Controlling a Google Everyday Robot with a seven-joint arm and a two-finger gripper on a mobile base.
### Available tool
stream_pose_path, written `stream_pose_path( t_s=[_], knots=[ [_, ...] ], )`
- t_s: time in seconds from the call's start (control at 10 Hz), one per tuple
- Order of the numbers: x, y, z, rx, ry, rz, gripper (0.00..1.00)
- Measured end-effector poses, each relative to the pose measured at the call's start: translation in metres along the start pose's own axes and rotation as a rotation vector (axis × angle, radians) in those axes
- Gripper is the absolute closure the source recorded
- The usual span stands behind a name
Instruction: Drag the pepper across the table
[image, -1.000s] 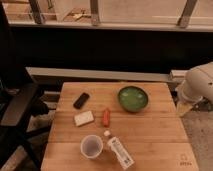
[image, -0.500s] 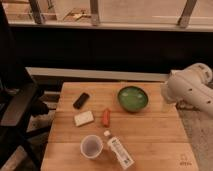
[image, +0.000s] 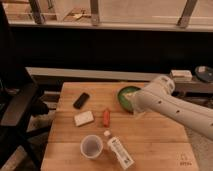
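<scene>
Camera view: the pepper (image: 106, 117) lies lengthwise near the middle of the table (image: 160, 145), between a pale block (image: 83, 118) and the green bowl (image: 125, 95). The gripper (image: 136, 111) hangs at the end of the white arm over the bowl's near edge, right of the pepper and apart from it. Whether it is open or closed cannot be told. A cup (image: 91, 146) and a bottle (image: 119, 150) sit nearer the front.

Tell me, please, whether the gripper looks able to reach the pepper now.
Probably yes: the gripper hangs by the green bowl, close to the pepper, with only bare table between them.
</scene>
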Motion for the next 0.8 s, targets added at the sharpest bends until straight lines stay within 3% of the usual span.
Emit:
stream_pose_path(
  t_s=[0.3, 0.4, 0.6, 0.8],
  knots=[
    [0.002, 0.001, 0.0, -0.002, 0.0, 0.004, 0.25],
    [-0.006, 0.002, 0.006, -0.018, -0.033, -0.003, 0.25],
    [-0.038, 0.001, 0.023, -0.059, -0.137, -0.052, 0.25],
    [-0.085, -0.01, 0.052, -0.123, -0.285, -0.168, 0.25]
  ],
)
